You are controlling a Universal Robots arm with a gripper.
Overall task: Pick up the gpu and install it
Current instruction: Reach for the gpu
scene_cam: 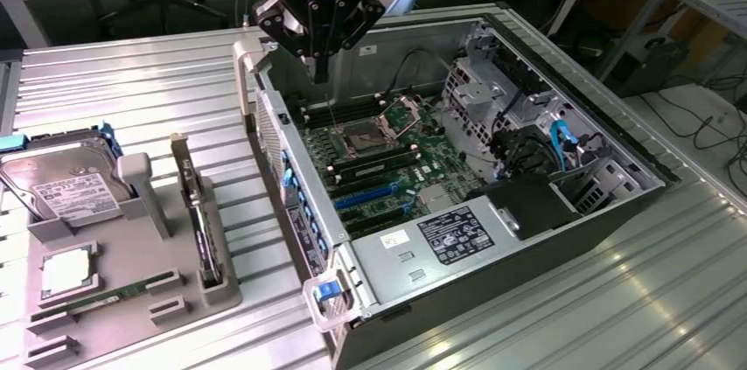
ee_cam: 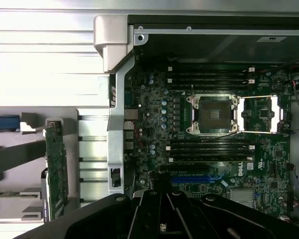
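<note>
Exterior view: the black arm-mounted gripper (scene_cam: 321, 73) hangs above the rear corner of the open black-and-silver computer case (scene_cam: 467, 335), over the case's edge and the far end of its green motherboard (scene_cam: 397, 160). Its dark fingers are drawn together into a narrow point and carry nothing. The gpu (scene_cam: 201, 230), a flat card seen edge-on as a thin dark slab with a pale metal end bracket, stands upright in a slot of the grey plastic holder tray (scene_cam: 157, 239), which lies outside the case, just beside its long side wall on the ribbed metal table (scene_cam: 140, 81). On the same tray, further from the case than the gpu, sit a silver boxy hard drive with a white label (scene_cam: 65, 186), a small square silver chip (scene_cam: 68, 269) and a narrow green RAM stick (scene_cam: 111, 293). Inside the case, the open square processor socket (scene_cam: 356, 138) lies near the gripper's end, blue expansion slots (scene_cam: 371, 195) lie beyond it, and a silver power supply with a black label (scene_cam: 461, 234) lies along the case's near side, towards the camera. From the wrist view, the gripper (ee_cam: 160, 199) is above the motherboard (ee_cam: 154, 109) close to the socket (ee_cam: 213, 113), and the gpu (ee_cam: 56, 164) shows as a green card upright in the tray (ee_cam: 10, 154) outside the case wall (ee_cam: 115, 124).
</note>
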